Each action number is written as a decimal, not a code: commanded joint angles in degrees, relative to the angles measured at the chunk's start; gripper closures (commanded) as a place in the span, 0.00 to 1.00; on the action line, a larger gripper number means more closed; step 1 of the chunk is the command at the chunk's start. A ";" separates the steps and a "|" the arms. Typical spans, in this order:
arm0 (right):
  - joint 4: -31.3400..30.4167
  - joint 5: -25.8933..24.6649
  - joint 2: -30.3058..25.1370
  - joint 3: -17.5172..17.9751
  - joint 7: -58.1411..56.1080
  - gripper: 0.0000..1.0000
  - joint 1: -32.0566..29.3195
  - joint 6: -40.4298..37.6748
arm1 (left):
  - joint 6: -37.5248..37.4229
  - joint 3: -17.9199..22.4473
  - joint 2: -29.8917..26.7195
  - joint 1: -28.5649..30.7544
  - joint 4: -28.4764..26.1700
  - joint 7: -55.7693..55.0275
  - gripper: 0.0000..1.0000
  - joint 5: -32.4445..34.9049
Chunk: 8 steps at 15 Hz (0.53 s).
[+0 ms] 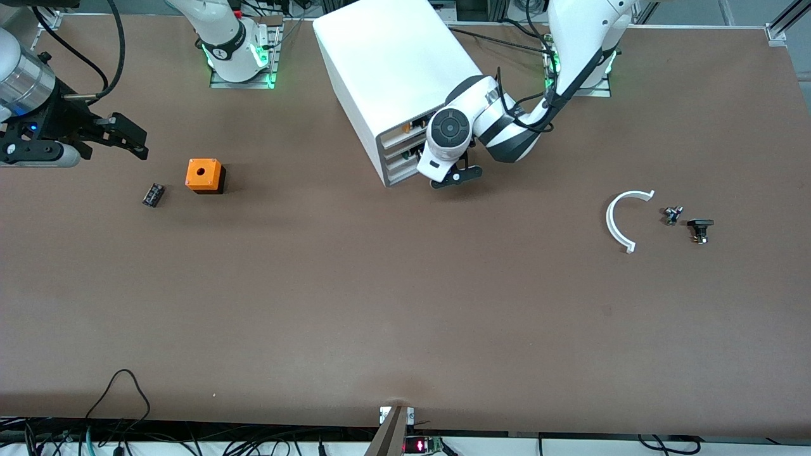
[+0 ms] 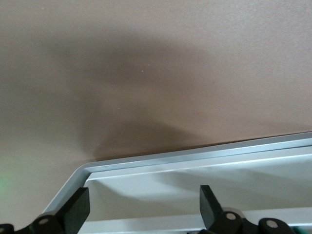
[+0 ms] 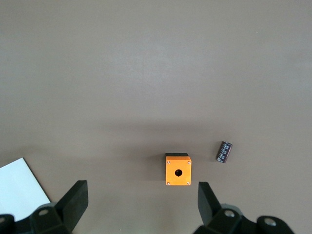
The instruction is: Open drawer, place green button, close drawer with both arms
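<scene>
The white cabinet (image 1: 393, 69) stands near the robots' bases, its grey-edged front (image 1: 399, 155) turned toward the front camera. The middle drawer (image 1: 402, 154) looks pushed in. My left gripper (image 1: 453, 178) hangs open right in front of that face with nothing between its fingers. In the left wrist view the left gripper (image 2: 144, 208) spans a rounded grey frame corner (image 2: 97, 168). A blocky black part lies toward the left arm's end. My right gripper (image 1: 130, 138) waits open in the air, over the table at the right arm's end.
An orange cube with a round hole (image 1: 204, 175) and a small flat black part (image 1: 153, 194) lie below the right gripper's height; both the cube (image 3: 178, 170) and the part (image 3: 224, 152) show in the right wrist view. A white curved strip (image 1: 624, 218) and a small grey part (image 1: 673, 214) lie beside the blocky black part.
</scene>
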 commanded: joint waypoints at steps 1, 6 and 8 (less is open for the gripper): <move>1.17 1.14 0.69 -0.34 -0.97 0.00 -0.78 -0.06 | -4.78 -0.85 -1.60 2.41 2.34 4.77 0.00 -1.60; 0.64 1.31 0.16 -2.63 -2.47 0.00 -0.78 0.38 | -12.69 -0.68 -3.01 8.29 9.45 15.41 0.01 -0.98; 0.64 1.23 0.25 -2.54 -2.29 0.00 -0.61 0.29 | -16.90 -0.41 -3.27 10.84 13.57 20.50 0.00 -0.89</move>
